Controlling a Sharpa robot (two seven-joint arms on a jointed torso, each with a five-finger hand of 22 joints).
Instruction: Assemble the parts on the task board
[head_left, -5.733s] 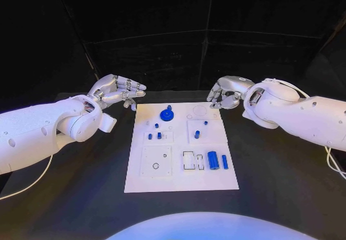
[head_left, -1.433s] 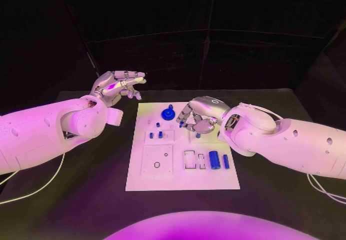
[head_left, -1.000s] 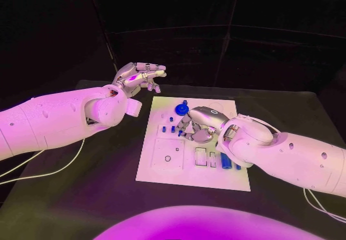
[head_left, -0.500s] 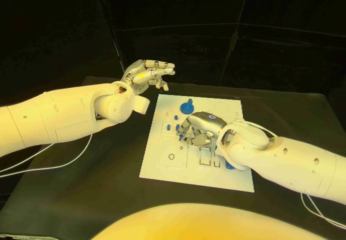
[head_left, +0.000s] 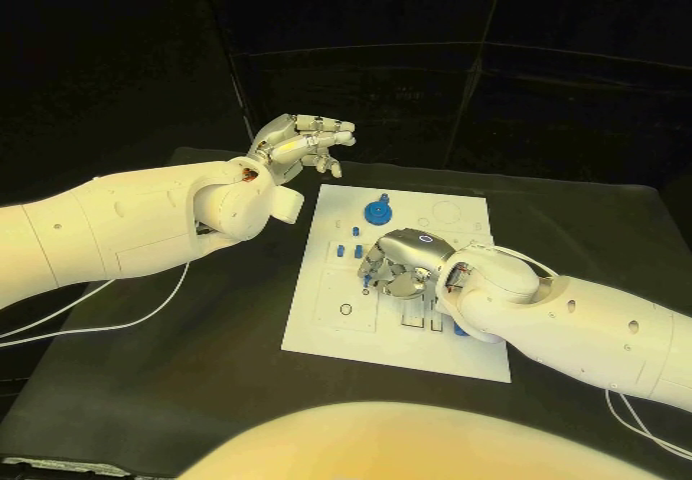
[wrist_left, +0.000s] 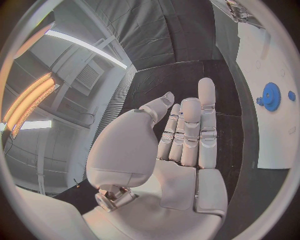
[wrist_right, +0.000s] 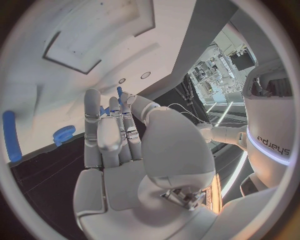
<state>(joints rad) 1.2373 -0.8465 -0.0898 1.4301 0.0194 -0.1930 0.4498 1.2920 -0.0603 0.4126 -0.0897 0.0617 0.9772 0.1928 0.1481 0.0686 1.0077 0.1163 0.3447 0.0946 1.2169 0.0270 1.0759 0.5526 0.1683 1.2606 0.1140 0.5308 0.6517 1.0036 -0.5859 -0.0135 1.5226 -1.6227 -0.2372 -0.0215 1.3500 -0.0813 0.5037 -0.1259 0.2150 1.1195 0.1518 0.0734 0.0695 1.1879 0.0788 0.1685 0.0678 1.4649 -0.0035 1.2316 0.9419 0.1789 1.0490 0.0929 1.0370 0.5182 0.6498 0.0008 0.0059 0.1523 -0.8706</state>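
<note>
Fingers (wrist_right: 103, 131) of right hand (head_left: 401, 266) pinching a small blue peg (wrist_right: 119, 92) over middle of white task board (head_left: 329, 327). Left hand (head_left: 300, 142) raised behind board's far corner, fingers (wrist_left: 190, 125) partly curled, holding nothing. Blue gear (head_left: 378, 212) seated near board's far edge.

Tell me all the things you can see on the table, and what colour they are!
task board: one, white, in the middle of the table.
gear: one, blue, round, at the board's far end.
small pegs: a few, blue, standing on the board left of the right hand.
table: one, black, under the board.
left hand: one, silver, raised beyond the board's far left corner, holding nothing.
right hand: one, silver, low over the board's middle, fingers near a peg; any hold is unclear.
</note>
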